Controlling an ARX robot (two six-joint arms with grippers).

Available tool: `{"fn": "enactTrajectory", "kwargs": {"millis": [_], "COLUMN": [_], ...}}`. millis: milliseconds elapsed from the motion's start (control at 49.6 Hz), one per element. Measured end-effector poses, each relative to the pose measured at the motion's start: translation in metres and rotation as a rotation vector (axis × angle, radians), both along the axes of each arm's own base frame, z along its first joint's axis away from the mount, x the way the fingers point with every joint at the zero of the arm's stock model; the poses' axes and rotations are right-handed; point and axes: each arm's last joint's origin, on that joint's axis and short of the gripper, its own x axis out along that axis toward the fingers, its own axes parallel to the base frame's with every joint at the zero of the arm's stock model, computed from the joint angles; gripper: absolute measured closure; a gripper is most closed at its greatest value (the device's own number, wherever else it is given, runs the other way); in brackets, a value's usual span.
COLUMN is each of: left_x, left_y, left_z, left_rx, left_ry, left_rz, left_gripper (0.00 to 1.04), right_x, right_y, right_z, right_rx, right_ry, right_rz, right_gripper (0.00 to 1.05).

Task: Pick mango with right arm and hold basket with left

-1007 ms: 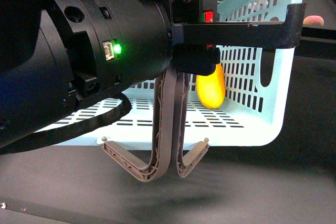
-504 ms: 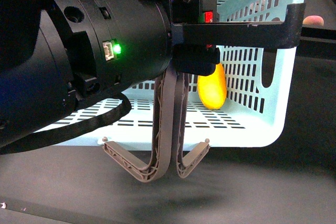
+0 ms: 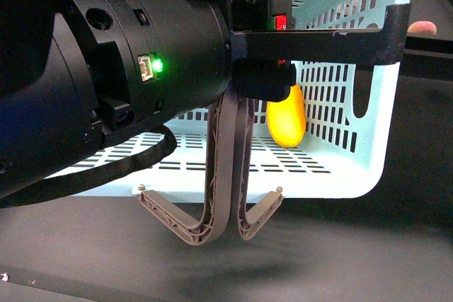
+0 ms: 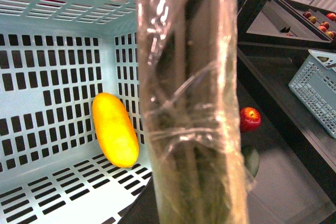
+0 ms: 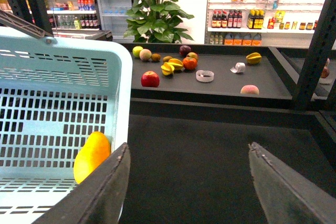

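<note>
The turquoise basket (image 3: 382,125) hangs tilted with its open side toward me. My left gripper (image 3: 244,61) is shut on its two grey-brown handles (image 3: 226,175), which fill the left wrist view as a blurred, film-wrapped bar (image 4: 191,103). The yellow-orange mango (image 3: 285,119) leans against a slotted wall inside the basket (image 4: 58,77), where the left wrist view also shows the mango (image 4: 115,129). My right gripper (image 5: 188,148) is open over dark floor with nothing between its fingers. It sits just outside the basket rim (image 5: 123,77), with the mango (image 5: 92,156) beside one finger (image 5: 107,192).
A dark shelf behind holds a red apple (image 5: 150,78), star fruit (image 5: 253,57) and several other fruits. Black frame posts (image 5: 315,51) stand at the right. Another red apple (image 4: 250,119) and a grey-blue crate (image 4: 315,87) lie beyond the handles.
</note>
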Motion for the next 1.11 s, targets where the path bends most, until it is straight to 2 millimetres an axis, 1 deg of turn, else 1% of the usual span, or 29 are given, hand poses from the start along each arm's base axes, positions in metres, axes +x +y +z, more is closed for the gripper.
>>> {"fn": "enactTrajectory", "kwargs": {"millis": [81,121,141,161,242,262,343,463,564,645,745,907,1048,1108], "left_x": [0.0,0.0,0.0,0.001,0.009,0.01,0.024,0.044,0.069,0.086,0.1,0.124,0.14,0.147], "left_y": [0.0,0.0,-0.001,-0.001,0.0,0.001,0.002,0.009,0.024,0.035,0.042,0.05,0.062,0.069], "left_z": [0.0,0.0,0.0,0.0,-0.003,-0.003,0.006,0.016,0.019,0.013,0.009,0.007,0.003,-0.003], "left_rx": [0.0,0.0,0.006,0.006,0.007,0.002,-0.043,-0.132,-0.273,-0.403,-0.513,-0.704,-0.797,-0.827], "left_ry": [0.0,0.0,-0.014,-0.033,-0.068,-0.069,-0.075,-0.037,0.072,0.176,0.255,0.317,0.348,0.362], "left_rz": [0.0,0.0,0.022,0.065,0.245,0.266,0.352,0.474,0.633,0.734,0.799,0.864,0.918,0.956], "left_gripper": [0.96,0.96,0.96,0.96,0.96,0.96,0.96,0.97,0.97,0.97,0.97,0.97,0.97,0.97], "right_x": [0.0,0.0,0.0,0.0,0.0,0.0,0.0,0.0,0.0,0.0,0.0,0.0,0.0,0.0], "right_y": [0.0,0.0,0.0,0.0,0.0,0.0,0.0,0.0,0.0,0.0,0.0,0.0,0.0,0.0], "right_z": [0.0,0.0,0.0,0.0,0.0,0.0,0.0,0.0,0.0,0.0,0.0,0.0,0.0,0.0], "right_rx": [0.0,0.0,0.0,0.002,0.0,0.0,0.0,0.0,0.0,0.0,0.0,0.0,0.0,0.0], "right_ry": [0.0,0.0,0.0,0.0,0.0,0.0,0.0,0.0,0.0,0.0,0.0,0.0,0.0,0.0], "right_rz": [0.0,0.0,0.0,0.0,0.0,0.0,0.0,0.0,-0.001,0.0,0.001,0.0,0.0,0.0], "right_gripper": [0.19,0.12,0.07,0.06,0.08,0.08,0.08,0.08,0.08,0.08,0.08,0.08,0.08,0.08]}}
